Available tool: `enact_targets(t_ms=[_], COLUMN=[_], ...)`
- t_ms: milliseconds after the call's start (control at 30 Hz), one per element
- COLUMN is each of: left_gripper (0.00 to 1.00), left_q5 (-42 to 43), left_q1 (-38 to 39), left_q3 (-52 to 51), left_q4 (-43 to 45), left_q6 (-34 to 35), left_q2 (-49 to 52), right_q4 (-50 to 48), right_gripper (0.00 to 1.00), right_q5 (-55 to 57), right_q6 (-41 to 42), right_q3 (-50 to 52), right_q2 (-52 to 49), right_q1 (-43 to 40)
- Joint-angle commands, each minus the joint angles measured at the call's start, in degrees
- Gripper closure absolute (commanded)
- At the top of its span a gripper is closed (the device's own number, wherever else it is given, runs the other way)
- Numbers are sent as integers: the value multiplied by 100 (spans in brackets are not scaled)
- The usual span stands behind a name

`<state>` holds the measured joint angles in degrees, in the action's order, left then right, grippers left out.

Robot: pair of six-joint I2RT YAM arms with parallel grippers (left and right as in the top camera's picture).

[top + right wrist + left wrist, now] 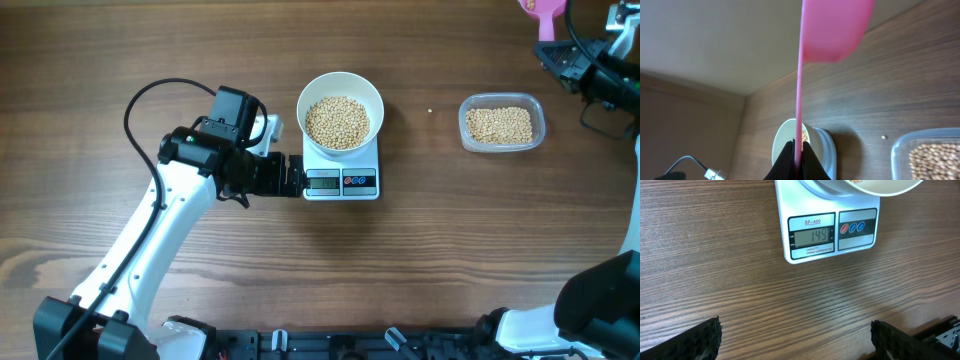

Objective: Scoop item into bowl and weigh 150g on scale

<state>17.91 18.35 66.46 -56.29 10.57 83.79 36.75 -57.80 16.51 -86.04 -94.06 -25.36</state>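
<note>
Now bowl [340, 84] sits on scale [341, 182] — beans [337, 122] inside.

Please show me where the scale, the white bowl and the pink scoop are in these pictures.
scale [812, 235], left wrist view, on its grey display.
white bowl [340, 84], overhead view, on the bare inner wall near the far rim.
pink scoop [837, 30], right wrist view, on its wide cup end.
</note>
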Motion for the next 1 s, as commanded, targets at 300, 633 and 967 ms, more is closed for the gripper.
enact_targets(t_ms=[300,633,967], left_gripper=[0,0,0], left_q5=[28,28,28], left_q1=[-15,-15,-15], left_q3=[-9,-9,-9], left_q4=[17,17,17], left_q6=[-114,-114,-114], left_q2=[37,37,37], right_q4=[-389,175,470], right_gripper=[96,96,96], right_q5=[-155,2068,3510], right_q6=[-868,-1838,-2702], right_q3=[-68,-66,-63], right_q2=[-68,-68,-68], right_q1=[1126,2439,3488])
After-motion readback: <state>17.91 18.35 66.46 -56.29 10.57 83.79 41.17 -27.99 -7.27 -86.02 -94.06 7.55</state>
